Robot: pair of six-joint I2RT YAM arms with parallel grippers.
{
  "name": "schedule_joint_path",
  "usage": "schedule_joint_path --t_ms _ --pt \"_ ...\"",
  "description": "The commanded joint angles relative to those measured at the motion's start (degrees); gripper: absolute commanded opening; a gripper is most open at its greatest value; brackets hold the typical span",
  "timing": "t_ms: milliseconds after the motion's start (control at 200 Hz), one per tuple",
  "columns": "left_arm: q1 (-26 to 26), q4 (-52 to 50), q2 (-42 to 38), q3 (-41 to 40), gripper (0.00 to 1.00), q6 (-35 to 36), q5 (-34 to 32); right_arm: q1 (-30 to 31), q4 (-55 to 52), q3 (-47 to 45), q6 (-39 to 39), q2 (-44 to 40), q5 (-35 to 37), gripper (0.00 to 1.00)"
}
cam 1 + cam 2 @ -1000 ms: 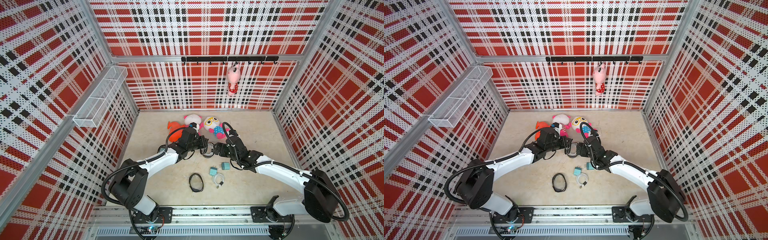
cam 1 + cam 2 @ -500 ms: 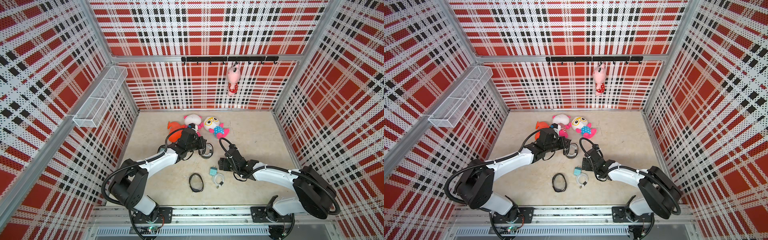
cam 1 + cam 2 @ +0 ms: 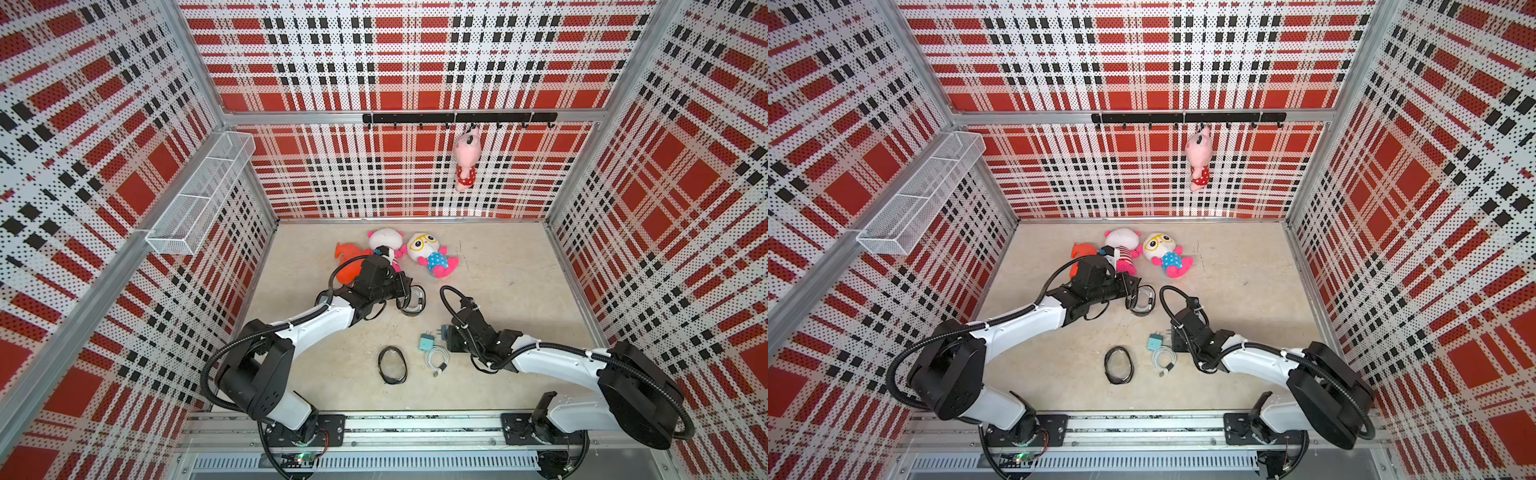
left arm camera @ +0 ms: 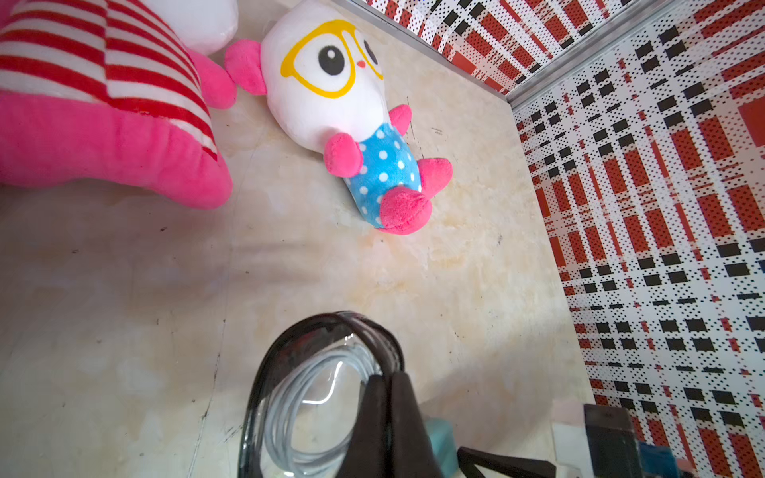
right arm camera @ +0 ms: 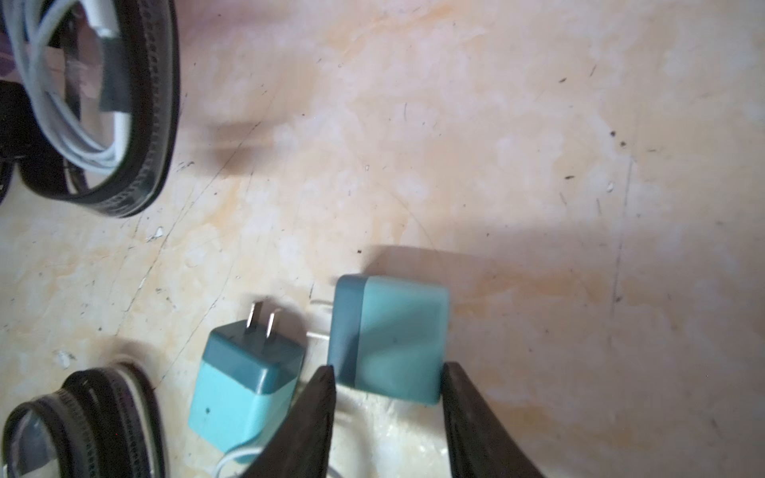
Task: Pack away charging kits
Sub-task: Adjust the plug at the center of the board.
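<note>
**Packing Status**

Right gripper: jaws flank one teal plug adapter on the tabletop; clamping cannot be confirmed. A second adapter lies just beside it. Left gripper: jaws closed on the black zip case rim; a coiled white cable sits inside.

Both adapters are smooth, matt teal plastic, and one shows bright metal prongs. The cable is glossy white. The case has a ribbed black rim and a clear, shiny window. The toys are fuzzy cloth. The table is matt and scuffed.
</note>
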Motion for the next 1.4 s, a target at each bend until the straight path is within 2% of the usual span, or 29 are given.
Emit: schedule_joint_path --t_ms 0,75,185,246,366,571,777,937,1077,1202,1398 --pt "0.5 0.4 -0.4 -0.3 0.00 0.4 0.3 0.4 1.0 -0.9 1.0 -1.3 -2.6 0.44" --pt "0.5 0.2 -0.3 -0.4 0.00 0.3 0.3 0.4 1.1 -0.8 1.3 -1.3 -4.6 0.46" --pt "0.5 0.2 -0.4 -0.4 0.00 0.3 0.2 0.8 1.1 -1.2 2.1 -1.6 -5.8 0.57" --pt "0.5 0.2 -0.6 -0.3 0.00 0.3 0.2 1.1 1.4 -1.7 2.5 -2.0 -6.1 0.58" --pt "0.5 0.2 -0.6 -0.3 0.00 0.3 0.0 1.6 3.8 -3.0 3.0 -2.2 -7.6 0.45" --pt "0.6 0.2 -0.4 -0.3 0.00 0.3 0.1 1.7 6.3 -1.1 3.9 2.8 -6.1 0.36" --pt "0.6 0.2 -0.2 -0.2 0.00 0.1 0.9 1.4 7.4 3.9 4.4 9.7 -3.9 0.35" --pt "0.6 -0.2 -0.8 -0.2 0.00 0.3 0.0 -1.3 7.8 6.1 4.7 12.9 -3.3 0.35" --pt "0.7 -0.7 -0.5 0.0 0.00 0.5 -0.9 -2.3 7.5 7.4 3.5 12.9 -2.4 0.40" --pt "1.0 -1.3 -0.8 0.0 0.00 0.6 -1.8 -2.3 7.5 7.3 2.4 10.1 -2.1 0.49" --pt "1.1 -1.4 -1.0 -0.1 0.00 0.6 -2.1 -2.3 1.6 7.6 2.4 4.2 0.4 0.62"
